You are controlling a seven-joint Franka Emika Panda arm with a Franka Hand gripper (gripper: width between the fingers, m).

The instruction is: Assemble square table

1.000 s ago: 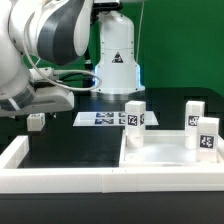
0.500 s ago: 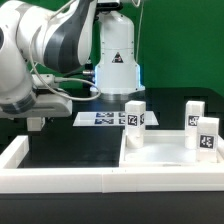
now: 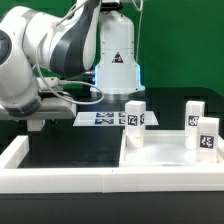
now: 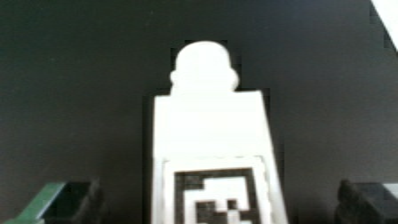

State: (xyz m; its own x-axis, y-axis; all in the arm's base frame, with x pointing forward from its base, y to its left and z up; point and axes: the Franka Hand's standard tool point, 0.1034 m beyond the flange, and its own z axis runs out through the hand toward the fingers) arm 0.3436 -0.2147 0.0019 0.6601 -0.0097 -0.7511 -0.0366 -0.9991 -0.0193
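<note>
I see my hand (image 4: 210,200) spread wide and holding nothing, a tagged leg (image 4: 210,120) lying between its fingers on the black surface (image 3: 70,145). The tray top (image 3: 170,160) sits at the surface's front edge, three legs standing in it.

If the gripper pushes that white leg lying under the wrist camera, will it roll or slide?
The leg lies flat on the black worktop and looks flat-faced and boxy, so it would probably slide, not roll. It seems rigid plastic, likely light. Its narrow rounded tip suggests it may swivel if pushed off-centre.
</note>
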